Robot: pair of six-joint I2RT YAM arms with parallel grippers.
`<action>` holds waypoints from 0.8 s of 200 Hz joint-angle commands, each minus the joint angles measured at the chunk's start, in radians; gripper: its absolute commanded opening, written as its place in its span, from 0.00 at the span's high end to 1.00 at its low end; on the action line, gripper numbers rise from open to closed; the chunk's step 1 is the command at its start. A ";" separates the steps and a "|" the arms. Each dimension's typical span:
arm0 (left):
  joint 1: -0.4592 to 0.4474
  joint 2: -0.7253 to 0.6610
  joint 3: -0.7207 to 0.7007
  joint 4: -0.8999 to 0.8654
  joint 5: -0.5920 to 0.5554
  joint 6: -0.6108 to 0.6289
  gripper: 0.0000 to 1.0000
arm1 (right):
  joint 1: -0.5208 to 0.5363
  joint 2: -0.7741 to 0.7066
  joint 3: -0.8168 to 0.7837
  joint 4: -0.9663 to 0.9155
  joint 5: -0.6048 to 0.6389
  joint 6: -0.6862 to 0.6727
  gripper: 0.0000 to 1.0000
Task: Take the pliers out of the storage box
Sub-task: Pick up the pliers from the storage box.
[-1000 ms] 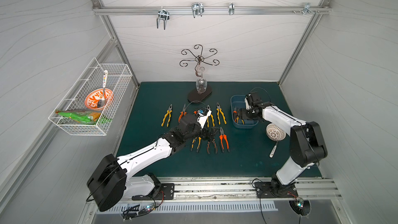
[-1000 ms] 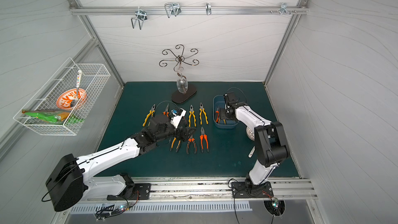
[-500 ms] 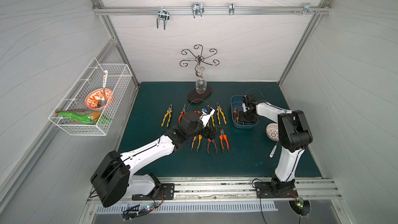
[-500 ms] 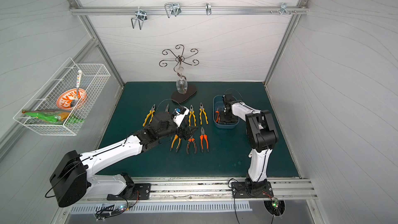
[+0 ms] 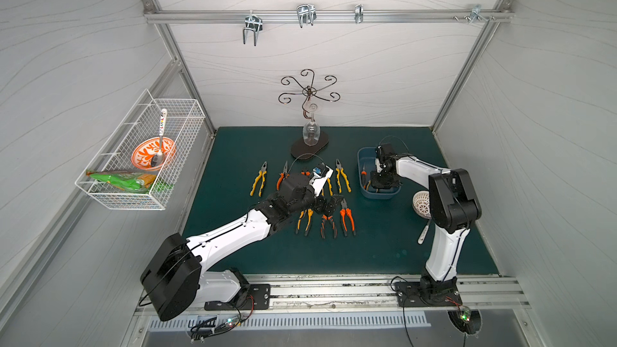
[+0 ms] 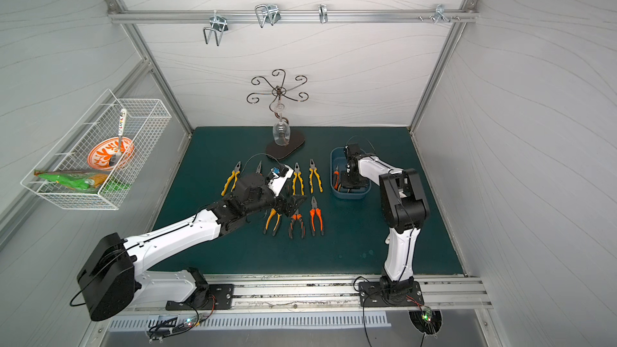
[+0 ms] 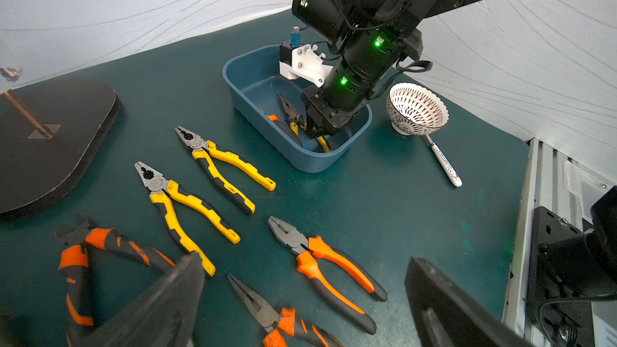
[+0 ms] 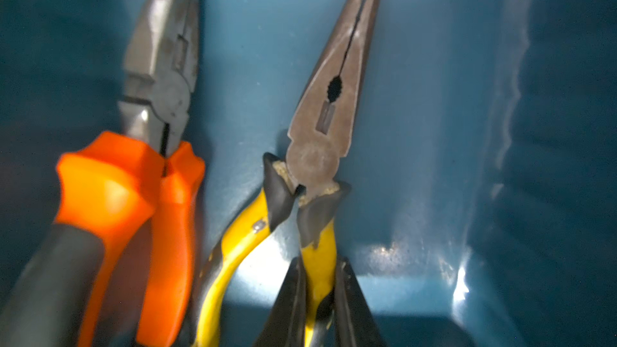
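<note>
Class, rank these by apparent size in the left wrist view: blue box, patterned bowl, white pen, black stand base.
Largest to smallest:
black stand base (nearest the camera and cropped, so unsure)
blue box
patterned bowl
white pen

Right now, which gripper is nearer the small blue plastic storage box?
Right. The right gripper is inside the blue plastic box, gripping yellow-handled pliers; the left gripper hovers outside it.

The left arm [image 5: 233, 232] stretches low, left pincer [image 7: 303, 258] spread wide. The right arm [image 5: 414, 170] folds downward, right pincer [image 8: 319, 272] clamped tight.
</note>
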 commanded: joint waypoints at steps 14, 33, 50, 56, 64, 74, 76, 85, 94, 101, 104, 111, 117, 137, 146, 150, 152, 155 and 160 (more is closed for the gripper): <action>-0.004 0.010 0.032 0.036 -0.049 -0.028 0.00 | -0.004 -0.093 -0.046 0.013 0.018 -0.007 1.00; -0.003 0.009 0.036 0.033 -0.071 -0.052 0.00 | -0.004 -0.144 -0.068 0.041 0.007 -0.005 1.00; 0.005 0.008 0.042 0.022 -0.105 -0.090 0.00 | -0.003 -0.193 -0.088 0.064 0.003 -0.007 1.00; 0.010 0.008 0.045 0.016 -0.108 -0.104 0.00 | -0.003 -0.209 -0.091 0.068 0.005 -0.008 1.00; 0.016 0.007 0.049 0.007 -0.106 -0.121 0.00 | -0.003 -0.231 -0.097 0.070 0.010 -0.011 1.00; 0.025 0.007 0.055 -0.005 -0.101 -0.143 0.00 | -0.003 -0.258 -0.100 0.072 0.013 -0.012 1.00; 0.027 0.007 0.057 -0.009 -0.101 -0.147 0.00 | -0.003 -0.265 -0.101 0.072 0.013 -0.012 1.00; 0.034 0.005 0.064 -0.014 -0.095 -0.169 0.00 | -0.002 -0.293 -0.104 0.073 0.004 -0.012 1.00; 0.039 0.004 0.069 -0.017 -0.084 -0.191 0.00 | 0.002 -0.319 -0.110 0.077 -0.006 -0.017 1.00; 0.042 0.003 0.073 -0.015 -0.072 -0.203 0.00 | 0.005 -0.340 -0.113 0.078 -0.010 -0.020 1.00; 0.044 0.003 0.075 -0.014 -0.065 -0.206 0.00 | 0.008 -0.349 -0.114 0.079 -0.013 -0.021 1.00; 0.045 0.004 0.079 -0.008 -0.045 -0.210 0.00 | 0.014 -0.365 -0.116 0.079 -0.018 -0.026 1.00; 0.045 0.004 0.082 -0.003 -0.031 -0.217 0.00 | 0.019 -0.377 -0.115 0.076 -0.020 -0.028 1.00; 0.046 0.015 0.099 0.016 -0.004 -0.265 0.00 | 0.053 -0.424 -0.124 0.078 -0.022 -0.037 1.00; 0.045 0.024 0.112 0.020 0.009 -0.288 0.00 | 0.072 -0.440 -0.126 0.077 -0.023 -0.041 1.00; 0.045 0.028 0.118 0.020 0.013 -0.300 0.00 | 0.082 -0.448 -0.126 0.075 -0.025 -0.042 1.00; 0.045 0.030 0.121 0.020 0.014 -0.307 0.01 | 0.086 -0.452 -0.126 0.074 -0.026 -0.042 1.00; 0.046 0.034 0.126 0.020 0.016 -0.319 0.01 | 0.093 -0.459 -0.126 0.073 -0.027 -0.042 1.00; 0.045 0.041 0.136 0.021 0.017 -0.338 0.02 | 0.106 -0.469 -0.127 0.072 -0.029 -0.041 1.00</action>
